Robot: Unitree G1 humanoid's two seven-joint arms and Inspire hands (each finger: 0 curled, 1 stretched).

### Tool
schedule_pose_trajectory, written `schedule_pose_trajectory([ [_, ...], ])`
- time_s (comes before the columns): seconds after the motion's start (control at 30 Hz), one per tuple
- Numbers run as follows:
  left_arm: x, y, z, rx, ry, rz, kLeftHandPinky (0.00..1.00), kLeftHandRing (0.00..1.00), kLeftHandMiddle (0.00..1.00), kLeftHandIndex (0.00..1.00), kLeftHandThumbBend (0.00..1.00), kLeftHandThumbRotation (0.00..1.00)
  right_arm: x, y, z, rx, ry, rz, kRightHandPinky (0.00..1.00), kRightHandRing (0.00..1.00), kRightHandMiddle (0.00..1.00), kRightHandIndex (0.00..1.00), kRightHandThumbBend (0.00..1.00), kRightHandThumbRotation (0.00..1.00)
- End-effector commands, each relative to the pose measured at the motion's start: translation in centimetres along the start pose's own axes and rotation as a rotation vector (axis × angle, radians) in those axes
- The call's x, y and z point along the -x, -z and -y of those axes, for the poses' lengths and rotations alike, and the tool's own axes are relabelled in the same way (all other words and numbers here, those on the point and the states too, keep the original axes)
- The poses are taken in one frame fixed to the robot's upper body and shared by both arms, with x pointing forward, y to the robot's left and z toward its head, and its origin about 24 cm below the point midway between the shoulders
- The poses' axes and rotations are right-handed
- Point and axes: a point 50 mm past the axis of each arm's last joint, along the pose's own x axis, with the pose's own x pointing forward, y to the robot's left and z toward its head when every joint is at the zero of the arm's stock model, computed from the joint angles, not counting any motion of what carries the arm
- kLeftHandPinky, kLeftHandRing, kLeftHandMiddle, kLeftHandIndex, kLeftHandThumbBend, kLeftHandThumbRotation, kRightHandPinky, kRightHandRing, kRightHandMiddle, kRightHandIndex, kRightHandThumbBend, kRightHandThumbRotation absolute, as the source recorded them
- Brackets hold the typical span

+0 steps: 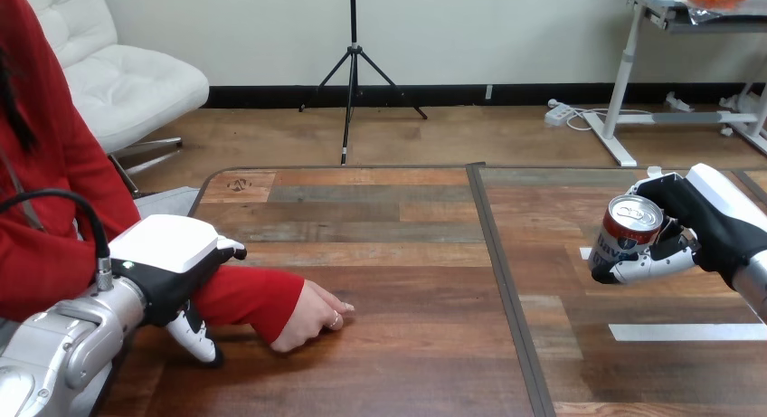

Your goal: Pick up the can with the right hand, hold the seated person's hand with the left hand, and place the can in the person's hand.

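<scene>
**The can (626,236) is off the tabletop (407,254)**

My right hand (696,227) is curled round it, fingers + thumb, holding it tilted at R. My left hand (172,268) arches over the person's forearm (249,295), thumb near side, fingers far side, open round it. The person's hand (312,317) rests on the wood.

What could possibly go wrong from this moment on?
1. The person's hand rests on the table with its fingers curled, so the can has no open palm to land in.
2. The right hand holds the can tilted, far across the table; it might slip on the way.
3. The left hand is open over the forearm, not the hand.
</scene>
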Motion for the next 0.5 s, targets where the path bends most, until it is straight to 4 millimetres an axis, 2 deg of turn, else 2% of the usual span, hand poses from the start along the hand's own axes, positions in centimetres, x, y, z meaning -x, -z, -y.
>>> schedule_pose_trajectory([
  [0.0,-0.39,-0.04,-2.36,-0.044,-0.103,0.01,0.76,0.87,0.89,0.86,1.0,0.2,-1.31,-2.97,4.79,0.024,0.154,0.12,0.39,0.41,0.45,0.48,0.78,0.0],
  [0.47,-0.53,-0.36,-2.0,-0.024,-0.145,0.013,0.74,0.86,0.89,0.84,1.0,0.06,-1.35,-3.03,4.84,0.025,0.156,0.116,0.39,0.41,0.45,0.47,0.79,0.0],
])
